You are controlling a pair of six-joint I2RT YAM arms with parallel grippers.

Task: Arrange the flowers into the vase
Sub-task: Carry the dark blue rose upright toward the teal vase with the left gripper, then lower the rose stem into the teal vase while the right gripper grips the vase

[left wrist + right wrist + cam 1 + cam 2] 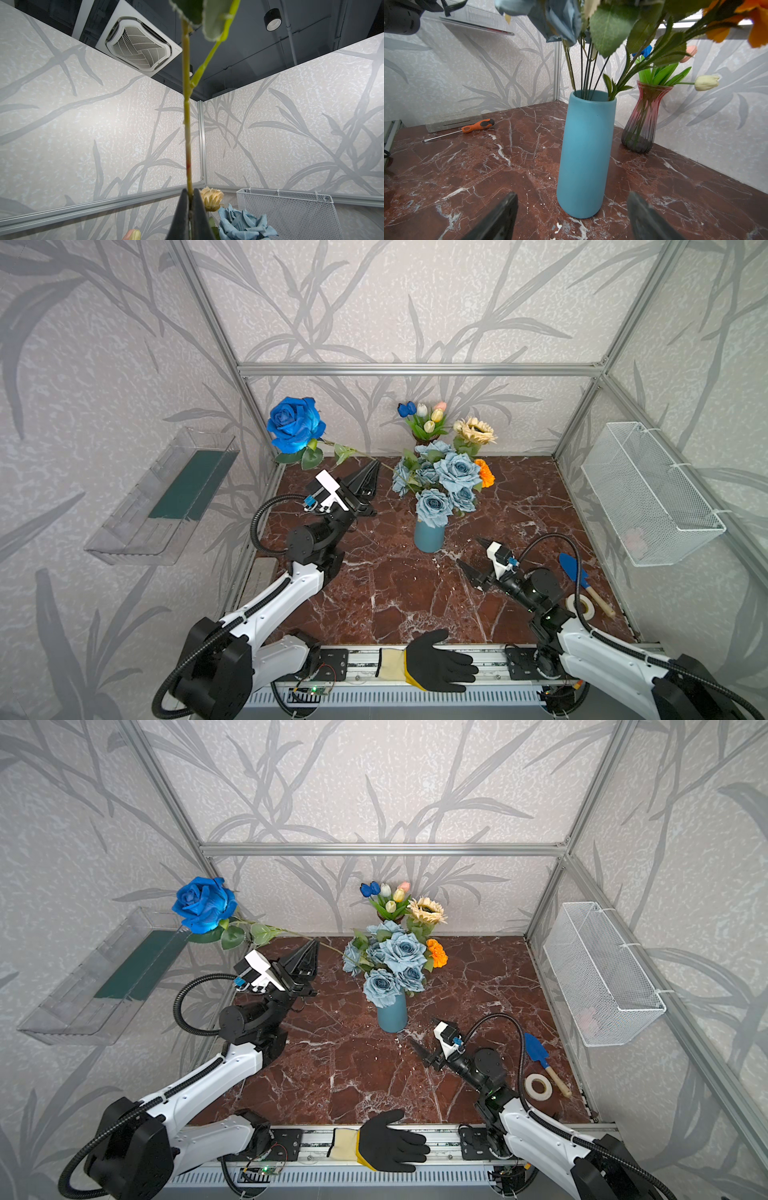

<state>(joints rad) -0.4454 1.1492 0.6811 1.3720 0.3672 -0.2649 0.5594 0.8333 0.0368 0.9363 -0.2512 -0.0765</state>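
Dark-blue rose (296, 424): held in the air left of the bouquet, with the bloom out toward the left wall. Its stem (188, 124) slants down into the bouquet's leaves, where the end is hidden.
Left claw (372, 472): pressed together on that stem well below the bloom, probably so the free end can be steered to the vase mouth.
Right claw (468, 551): spread and empty, low and near the vase's base, facing it and likely placed to steady it.
Blue vase (586, 155): upright mid marble surface (395, 605), holding dusty-blue roses (451, 475) and an orange marigold (485, 472).
In the way: crowded heads and leaves cover the mouth, so the stem has to thread between them.
Around: tulips (424, 416) stand in a pink glass vase (643, 120) behind. A screwdriver (475, 126), trowel (575, 572), tape roll (581, 605) and glove (440, 664) lie clear of the vases.
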